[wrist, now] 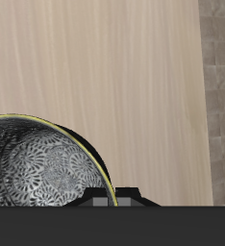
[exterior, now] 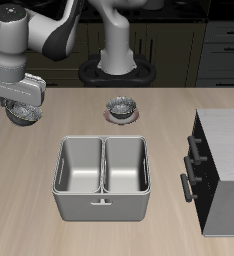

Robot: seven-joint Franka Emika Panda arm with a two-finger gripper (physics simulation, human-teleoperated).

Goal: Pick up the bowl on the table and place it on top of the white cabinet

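The bowl (exterior: 26,116), small, grey metallic and mottled inside, hangs just under my gripper (exterior: 24,106), over the table (exterior: 169,105) on the side away from the white cabinet (exterior: 227,140). In the wrist view the bowl (wrist: 42,173) fills the space close to the gripper (wrist: 105,199), and its rim runs into the fingers. The jaws look shut on the bowl's rim. The cabinet, with a pale top, black front and bar handles, stands at the opposite side of the table near the front edge.
A grey metal double bin (exterior: 101,176) stands mid-table near the front edge, between the gripper and the cabinet. A look-alike bowl on a pinkish-red saucer (exterior: 120,108) sits farther back, in front of the robot's base (exterior: 116,68).
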